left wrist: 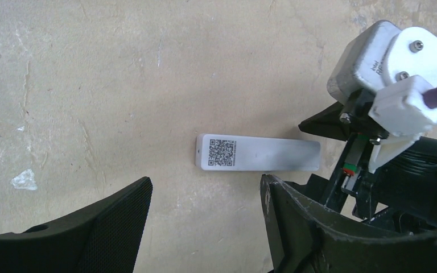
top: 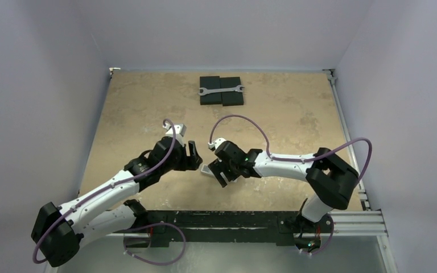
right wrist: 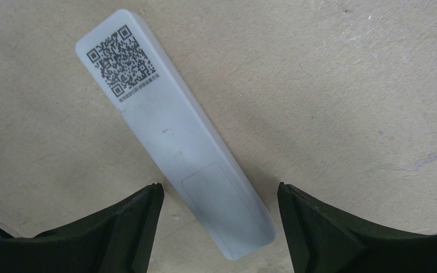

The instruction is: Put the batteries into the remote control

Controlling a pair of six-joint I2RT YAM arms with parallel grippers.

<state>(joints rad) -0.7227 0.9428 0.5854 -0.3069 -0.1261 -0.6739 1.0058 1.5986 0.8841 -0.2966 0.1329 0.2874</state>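
1. Remote control (right wrist: 176, 142): slim white handset lying flat on the table, back face up, between the two grippers near the table's front middle; in the top view only a pale sliver of it (top: 206, 169) shows
2. QR code label (right wrist: 122, 60): black square code printed at one end of the remote's back, with a line of tiny characters beneath it, too small to read
3. Battery cover (right wrist: 216, 199): faint rectangular outline at the end opposite the code, flush with the back
4. Right gripper (right wrist: 219, 190): black fingers spread wide, holding nothing; the cover end of the remote shows between them, with a gap on each side
5. Left gripper (left wrist: 205, 187): fingers spread apart, holding nothing; the remote (left wrist: 259, 153) lies crosswise just beyond the fingertips, code end (left wrist: 222, 152) to the left of that view
6. Table (top: 296, 131): tan, mottled and scuffed surface
7. Foam pads (top: 222, 98): two black blocks touching side by side at the far edge, well apart from the remote
8. Wrench (top: 221, 90): silver double-ended spanner lying across both pads; no marking legible
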